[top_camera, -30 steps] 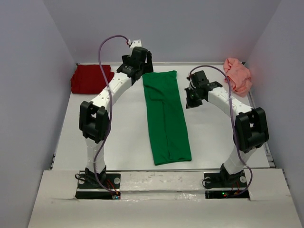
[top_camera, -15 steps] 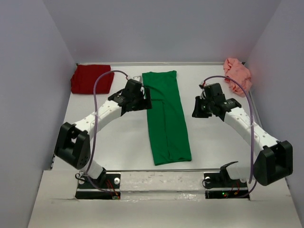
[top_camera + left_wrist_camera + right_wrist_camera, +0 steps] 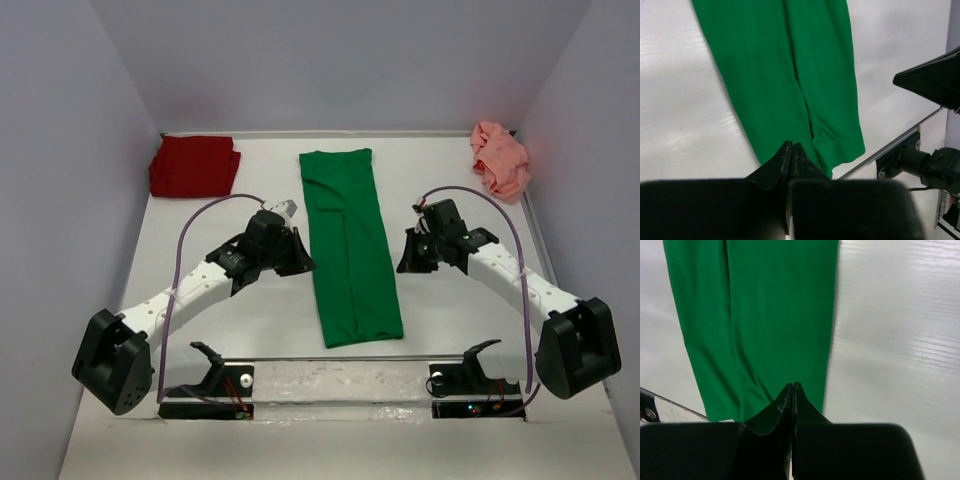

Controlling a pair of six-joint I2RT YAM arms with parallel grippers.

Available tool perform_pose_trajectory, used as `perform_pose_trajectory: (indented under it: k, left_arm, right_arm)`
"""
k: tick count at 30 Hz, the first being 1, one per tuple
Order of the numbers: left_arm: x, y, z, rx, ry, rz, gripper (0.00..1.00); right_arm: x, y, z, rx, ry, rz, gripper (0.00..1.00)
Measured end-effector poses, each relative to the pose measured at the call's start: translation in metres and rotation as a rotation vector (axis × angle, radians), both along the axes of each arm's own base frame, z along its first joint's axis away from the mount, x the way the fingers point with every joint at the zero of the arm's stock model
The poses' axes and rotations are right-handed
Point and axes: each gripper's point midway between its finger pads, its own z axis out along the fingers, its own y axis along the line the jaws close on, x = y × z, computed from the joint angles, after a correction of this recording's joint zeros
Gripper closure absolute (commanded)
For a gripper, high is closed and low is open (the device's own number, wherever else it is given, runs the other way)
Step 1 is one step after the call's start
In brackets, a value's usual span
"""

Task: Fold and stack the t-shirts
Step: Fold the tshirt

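Green t-shirt [image 3: 350, 250] lies flat as a long strip between the arms, long axis running far to near. Left gripper [image 3: 790, 147] is just beside its left edge and right gripper [image 3: 792, 386] just beside its right edge. Both are equally near it, pinched closed and grasping nothing.

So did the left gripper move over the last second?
Yes. The left gripper came toward the near side, from the green shirt's far end to beside its middle.
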Motion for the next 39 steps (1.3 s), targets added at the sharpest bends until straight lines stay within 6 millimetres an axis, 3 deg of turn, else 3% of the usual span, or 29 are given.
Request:
perform_pose_trajectory:
  k: [7,12,15,21,27,32,39]
  left_arm:
    - [-0.001,-0.015,-0.018,0.008,0.043,-0.014,1.00]
    - [-0.008,-0.021,-0.016,0.004,0.041,-0.038,1.00]
    - [-0.008,-0.018,-0.005,0.001,0.024,-0.030,1.00]
    - [-0.002,-0.019,0.047,-0.058,-0.076,-0.017,1.00]
    - [-0.002,-0.015,0.076,-0.087,-0.134,-0.009,1.00]
    - [-0.005,-0.010,0.075,-0.067,-0.125,-0.008,1.00]
    - [-0.008,-0.006,0.069,-0.042,-0.112,-0.010,1.00]
  right_arm:
    - [-0.010,0.036,-0.038,-0.045,0.099,0.121,1.00]
    - [-0.019,0.048,-0.059,-0.076,0.147,0.165,1.00]
    - [-0.019,0.053,-0.064,-0.080,0.151,0.171,1.00]
    - [-0.026,0.070,-0.084,-0.096,0.187,0.214,1.00]
    - [-0.017,0.104,-0.086,-0.060,0.188,0.263,1.00]
    - [-0.001,0.128,-0.085,-0.027,0.179,0.284,1.00]
    - [0.008,0.134,-0.085,-0.022,0.173,0.264,1.00]
